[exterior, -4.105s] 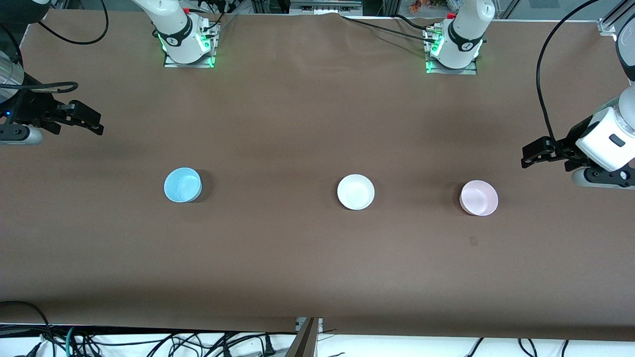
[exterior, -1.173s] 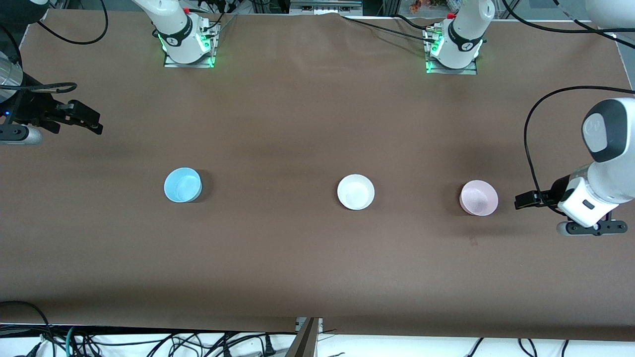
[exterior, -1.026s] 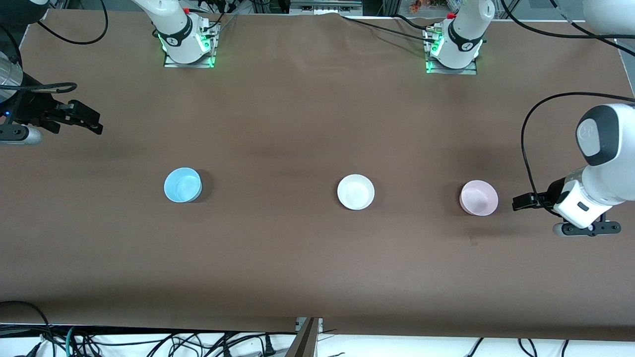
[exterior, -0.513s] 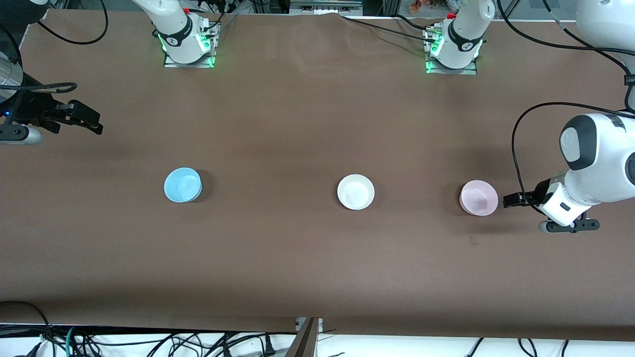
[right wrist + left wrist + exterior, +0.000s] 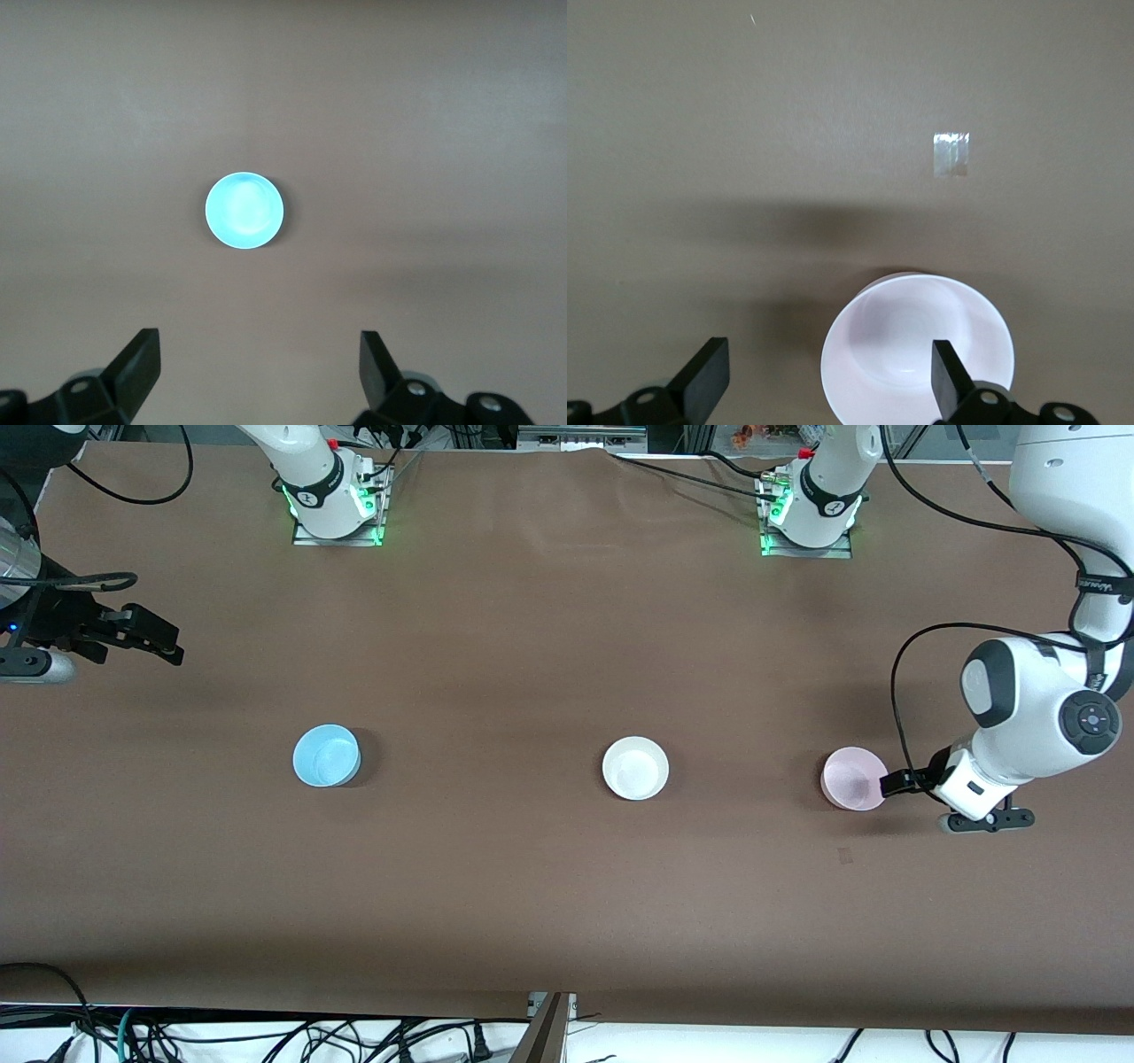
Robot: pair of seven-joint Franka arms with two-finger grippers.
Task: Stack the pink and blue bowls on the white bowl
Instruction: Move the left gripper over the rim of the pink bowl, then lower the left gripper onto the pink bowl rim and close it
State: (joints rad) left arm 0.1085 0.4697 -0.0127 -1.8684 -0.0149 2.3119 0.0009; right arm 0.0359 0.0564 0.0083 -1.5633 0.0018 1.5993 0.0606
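Observation:
Three bowls stand in a row on the brown table. The light blue bowl [image 5: 326,755] is toward the right arm's end, the white bowl [image 5: 635,768] in the middle, and the pale pink bowl [image 5: 854,779] toward the left arm's end. My left gripper [image 5: 889,784] is open, low at the pink bowl's rim on the left arm's side. In the left wrist view the pink bowl [image 5: 904,341] sits under the left gripper [image 5: 828,347], one finger [image 5: 946,381] over its inside, the other [image 5: 707,382] outside. My right gripper [image 5: 175,646] waits open at the table's end. The right wrist view shows the right gripper [image 5: 259,354] and the blue bowl [image 5: 244,210] farther off.
A small patch of tape [image 5: 844,856] lies on the table nearer to the front camera than the pink bowl; it also shows in the left wrist view [image 5: 951,154]. Cables hang over the table's front edge [image 5: 266,1036]. The arm bases [image 5: 337,505] stand at the back.
My left gripper has come down from the left arm's end of the table and moved in to the pink bowl's rim. The right arm and the bowls have not moved.

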